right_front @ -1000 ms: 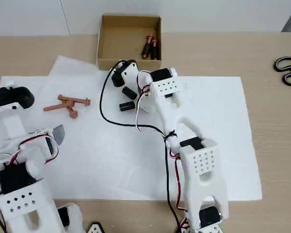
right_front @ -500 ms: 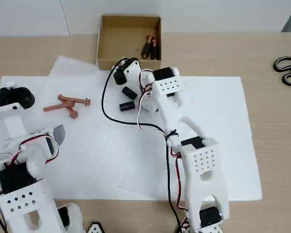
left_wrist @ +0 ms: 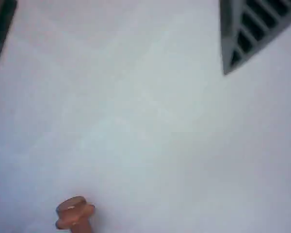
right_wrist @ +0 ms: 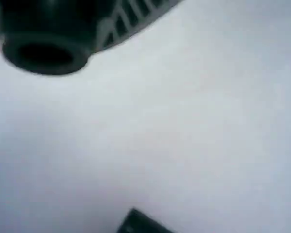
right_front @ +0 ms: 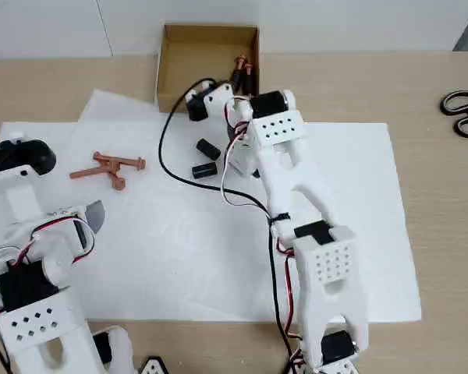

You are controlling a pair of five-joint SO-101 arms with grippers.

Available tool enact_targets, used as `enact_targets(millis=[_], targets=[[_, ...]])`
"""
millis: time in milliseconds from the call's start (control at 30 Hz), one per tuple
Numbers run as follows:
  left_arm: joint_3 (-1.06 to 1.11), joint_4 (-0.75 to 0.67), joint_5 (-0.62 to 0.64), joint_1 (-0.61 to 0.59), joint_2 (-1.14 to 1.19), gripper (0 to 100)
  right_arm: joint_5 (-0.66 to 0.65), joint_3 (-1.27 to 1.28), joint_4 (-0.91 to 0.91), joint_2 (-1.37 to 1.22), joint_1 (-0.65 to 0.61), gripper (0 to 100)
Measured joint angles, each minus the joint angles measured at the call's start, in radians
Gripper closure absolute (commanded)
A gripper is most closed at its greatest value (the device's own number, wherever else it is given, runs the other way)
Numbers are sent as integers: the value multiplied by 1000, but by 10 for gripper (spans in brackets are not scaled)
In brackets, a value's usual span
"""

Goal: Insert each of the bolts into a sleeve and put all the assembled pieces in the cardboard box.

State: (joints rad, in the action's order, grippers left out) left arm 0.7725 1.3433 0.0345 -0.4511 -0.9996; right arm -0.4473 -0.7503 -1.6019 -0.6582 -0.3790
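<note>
Tabletop (right_front: 421, 78) carrying white sheet (right_front: 335, 234); cardboard box (right_front: 168, 70) at far edge, assembled pieces (right_front: 242, 74) inside; right tool (right_front: 205, 103) over sheet, just right of loose sleeves, clamped on black sleeve (right_wrist: 43, 54); left tool (left_wrist: 109, 68) spread apart over sheet, near three bolts (right_front: 118, 163); two loose sleeves (right_front: 208, 148) between. Judged: insertion step in hand; next calls for a bolt fetched and aligned to sleeve bore.

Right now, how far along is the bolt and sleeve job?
Done: two assembled pieces lie in the cardboard box. In hand: the right gripper appears to hold one empty sleeve just to the right of the two loose ones. Left to do: three bolts lie loose on the white paper, and two sleeves lie unfilled beside the right arm. So about three assemblies remain.
</note>
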Motion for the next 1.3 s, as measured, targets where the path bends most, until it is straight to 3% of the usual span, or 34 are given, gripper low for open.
enact_targets(millis=[233,533,667,967,1167,1300], targets=[[-54,0,-54,14,107,720,80,0,-52,54,-5,995],[-543,15,-161,97,727,720,104,0,-64,54,-5,995],[-864,91,-316,143,1068,720,104,6,-69,54,-5,995],[-1553,258,-937,172,1680,720,104,89,-69,55,-5,995],[-1869,276,-1063,199,1941,721,104,89,-69,55,-5,995],[-2008,282,-1076,226,2068,721,104,89,-69,55,-5,995]])
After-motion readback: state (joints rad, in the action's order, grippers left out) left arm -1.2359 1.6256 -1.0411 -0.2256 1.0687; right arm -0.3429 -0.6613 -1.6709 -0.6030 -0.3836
